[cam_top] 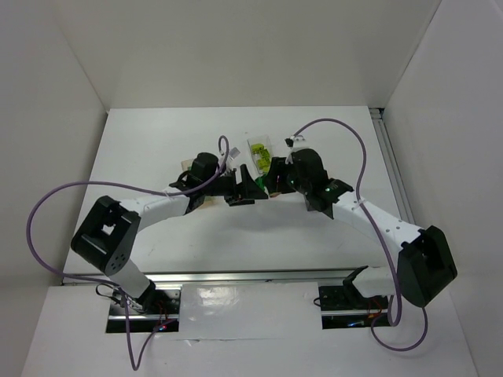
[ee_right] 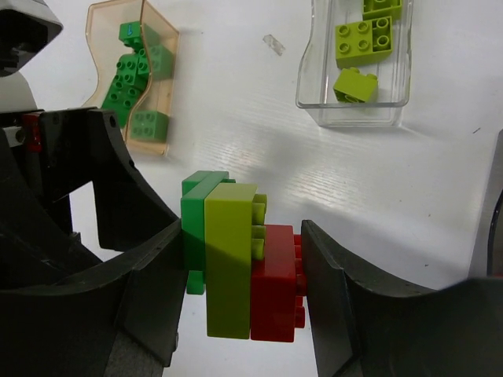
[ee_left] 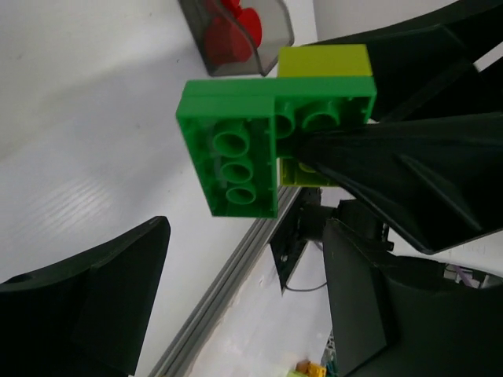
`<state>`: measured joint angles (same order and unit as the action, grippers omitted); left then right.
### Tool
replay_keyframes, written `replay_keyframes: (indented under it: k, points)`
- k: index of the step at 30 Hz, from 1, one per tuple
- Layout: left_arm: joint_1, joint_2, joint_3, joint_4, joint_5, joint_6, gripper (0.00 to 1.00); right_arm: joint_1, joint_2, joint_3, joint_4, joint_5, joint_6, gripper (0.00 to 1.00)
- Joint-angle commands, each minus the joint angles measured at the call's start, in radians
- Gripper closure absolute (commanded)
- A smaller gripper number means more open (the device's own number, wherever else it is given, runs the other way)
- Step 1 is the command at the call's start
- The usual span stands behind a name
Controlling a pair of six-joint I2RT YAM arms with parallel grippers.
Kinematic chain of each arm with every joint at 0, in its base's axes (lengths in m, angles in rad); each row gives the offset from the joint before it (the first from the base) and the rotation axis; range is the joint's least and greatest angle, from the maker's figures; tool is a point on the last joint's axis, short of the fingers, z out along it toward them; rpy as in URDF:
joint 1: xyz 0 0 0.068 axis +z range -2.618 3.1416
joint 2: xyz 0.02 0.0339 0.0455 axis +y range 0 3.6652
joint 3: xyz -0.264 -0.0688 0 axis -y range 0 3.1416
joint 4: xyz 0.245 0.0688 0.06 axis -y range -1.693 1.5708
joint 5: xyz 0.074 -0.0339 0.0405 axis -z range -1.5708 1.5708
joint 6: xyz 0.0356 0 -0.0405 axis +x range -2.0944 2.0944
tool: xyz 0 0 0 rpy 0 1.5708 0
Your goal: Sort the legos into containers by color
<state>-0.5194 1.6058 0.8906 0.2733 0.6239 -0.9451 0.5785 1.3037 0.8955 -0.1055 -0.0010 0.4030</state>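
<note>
My right gripper [ee_right: 240, 259] is shut on a stack of three joined legos held above the table: a dark green brick [ee_right: 195, 228], a lime brick [ee_right: 229, 259] and a red brick [ee_right: 275, 275]. In the left wrist view the green brick's underside [ee_left: 236, 157] and the lime brick [ee_left: 326, 61] show close ahead. My left gripper [ee_left: 251, 259] is open and empty, just short of the stack. The two grippers meet at mid-table, left [cam_top: 244, 188] and right [cam_top: 275, 179]. The peach tray [ee_right: 94, 31] holds several green bricks. The clear tray [ee_right: 314, 71] holds several lime bricks. The smoky grey tray [ee_left: 271, 31] holds red bricks.
The clear tray [cam_top: 262, 151] lies just beyond the grippers in the top view. White walls enclose the table at the back and both sides. An aluminium rail [ee_left: 228, 290] runs along the table's edge. Purple cables [cam_top: 346, 129] loop over both arms.
</note>
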Motion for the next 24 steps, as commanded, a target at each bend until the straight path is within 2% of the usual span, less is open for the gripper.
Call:
replay_keyframes:
  k: [1, 4, 10, 12, 18, 21, 22, 24]
  points:
    - [-0.011, -0.043, -0.028, 0.201, -0.047, -0.052, 0.14, -0.006, -0.021, 0.028, 0.027, -0.023, 0.003, 0.55]
    - [-0.024, -0.015, 0.029, 0.14, -0.078, 0.014, 0.14, -0.006, -0.001, 0.037, 0.027, -0.036, 0.003, 0.55]
    - [-0.034, 0.016, 0.051, 0.112, -0.113, 0.045, 0.29, -0.006, -0.001, 0.048, 0.027, -0.056, 0.013, 0.55]
    - [-0.034, 0.016, 0.051, 0.112, -0.122, 0.057, 0.3, -0.016, -0.01, 0.048, 0.018, -0.056, 0.013, 0.55]
    - [-0.034, 0.006, 0.051, 0.124, -0.113, 0.068, 0.35, -0.066, -0.02, 0.057, 0.018, -0.2, 0.031, 0.55]
    - [-0.034, -0.016, 0.041, 0.124, -0.113, 0.068, 0.42, -0.097, -0.029, 0.057, 0.018, -0.26, 0.04, 0.55]
    - [-0.034, -0.017, 0.041, 0.124, -0.122, 0.068, 0.48, -0.109, -0.029, 0.057, 0.018, -0.26, 0.04, 0.55]
    - [-0.034, -0.05, 0.041, 0.109, -0.134, 0.086, 0.54, -0.118, -0.038, 0.057, 0.018, -0.271, 0.04, 0.55]
